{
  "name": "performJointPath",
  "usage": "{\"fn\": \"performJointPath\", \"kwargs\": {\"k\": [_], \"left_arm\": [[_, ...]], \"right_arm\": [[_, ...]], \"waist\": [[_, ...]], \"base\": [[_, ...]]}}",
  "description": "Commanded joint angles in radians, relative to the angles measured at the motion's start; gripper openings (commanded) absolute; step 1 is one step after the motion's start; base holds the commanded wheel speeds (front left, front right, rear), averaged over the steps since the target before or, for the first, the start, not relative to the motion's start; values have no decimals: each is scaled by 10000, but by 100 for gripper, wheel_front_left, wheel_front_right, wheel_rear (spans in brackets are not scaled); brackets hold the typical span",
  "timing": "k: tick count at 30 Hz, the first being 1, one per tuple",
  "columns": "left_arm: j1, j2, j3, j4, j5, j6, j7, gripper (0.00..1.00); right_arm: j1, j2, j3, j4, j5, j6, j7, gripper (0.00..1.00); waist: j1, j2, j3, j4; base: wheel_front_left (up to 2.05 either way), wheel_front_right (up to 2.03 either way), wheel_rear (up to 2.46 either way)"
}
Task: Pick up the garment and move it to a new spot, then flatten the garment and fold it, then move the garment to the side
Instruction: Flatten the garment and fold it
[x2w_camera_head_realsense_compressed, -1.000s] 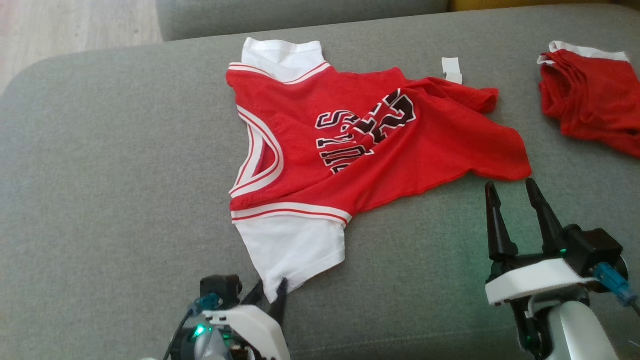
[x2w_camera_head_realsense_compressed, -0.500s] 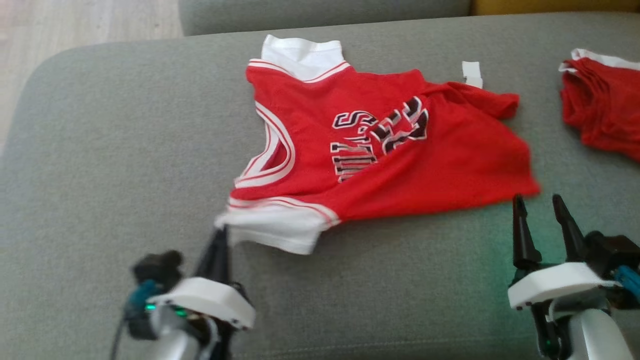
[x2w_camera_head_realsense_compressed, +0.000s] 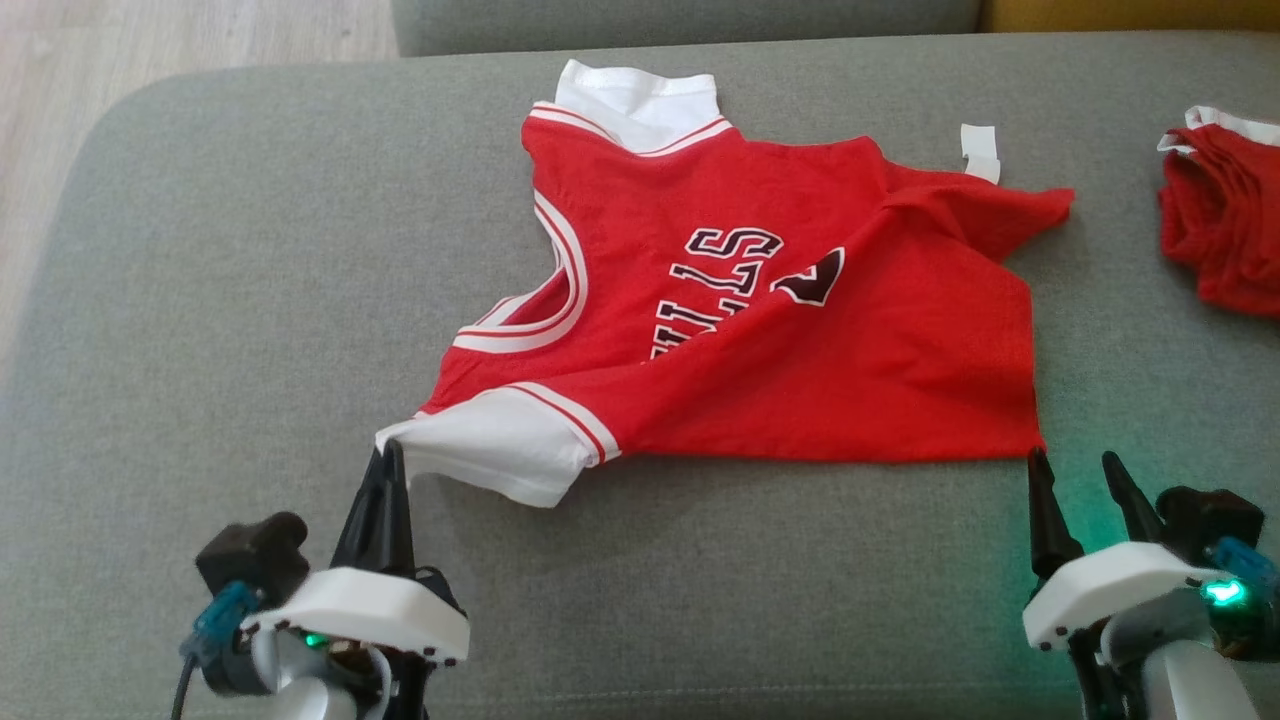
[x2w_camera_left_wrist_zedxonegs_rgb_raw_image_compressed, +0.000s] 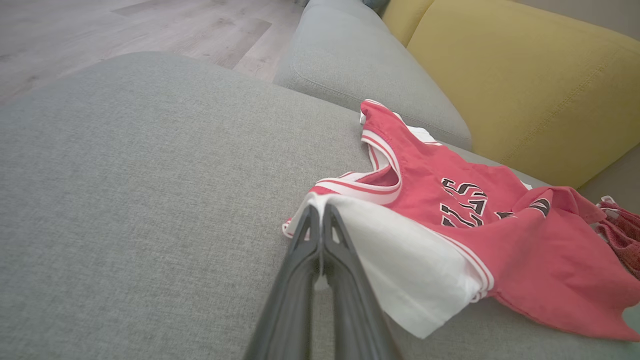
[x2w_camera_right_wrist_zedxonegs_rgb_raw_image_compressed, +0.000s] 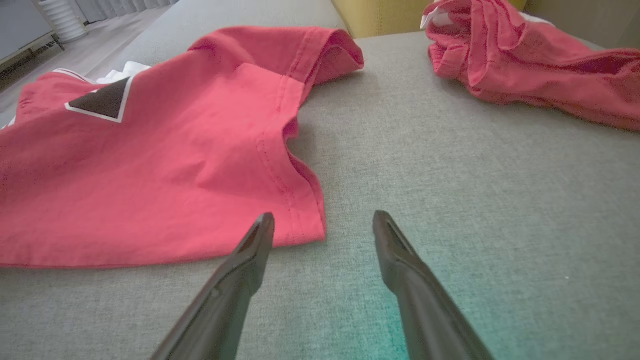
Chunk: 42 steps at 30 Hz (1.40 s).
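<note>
The garment is a red jersey with white sleeves and black lettering, spread crumpled on the grey sofa cushion. My left gripper is shut on the tip of its near white sleeve, stretching it out to the left. In the left wrist view that gripper pinches the sleeve's edge. My right gripper stands open just below the garment's near right hem corner, close to the cloth with nothing between its fingers.
A second red garment lies bunched at the cushion's right edge. A small white tag lies behind the jersey. Yellow cushions stand behind the seat. Wooden floor lies beyond the left edge. Bare cushion spreads to the left.
My left gripper shut on the white sleeve and pulled it left, dragging the jersey flatter. The right gripper stayed open while the hem corner came close to its fingertips. The head camera shifted.
</note>
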Motion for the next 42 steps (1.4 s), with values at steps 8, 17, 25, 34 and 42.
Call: {"fn": "performJointPath", "kwargs": {"k": [8,17,25,34,42], "left_arm": [[-365,-8,132,-336,-3,19,-94,0],[-483,-82,36,-198,-27,-47,-194,0],[-447,-72,70,-115,-71,-76,-327,0],[-760,17,163,-540,107,-217,-543,0],[-1236,322,371,-1817,332,-338,-606,0]], "right_arm": [[-1022,-55,53,712,-292,65,52,100],[-1801,-55,107,2247,-281,65,193,100],[-2258,-55,630,3668,370,65,9,2],[-2356,-55,1637,2675,1036,65,-1489,0],[-1848,-95,1719,-49,1193,65,-1756,0]], "waist": [[0,0,135,87],[0,0,248,284],[0,0,109,279],[0,0,-512,-5],[0,0,-1144,-261]], "base": [[0,0,0],[0,0,0],[0,0,0],[0,0,0],[0,0,0]]}}
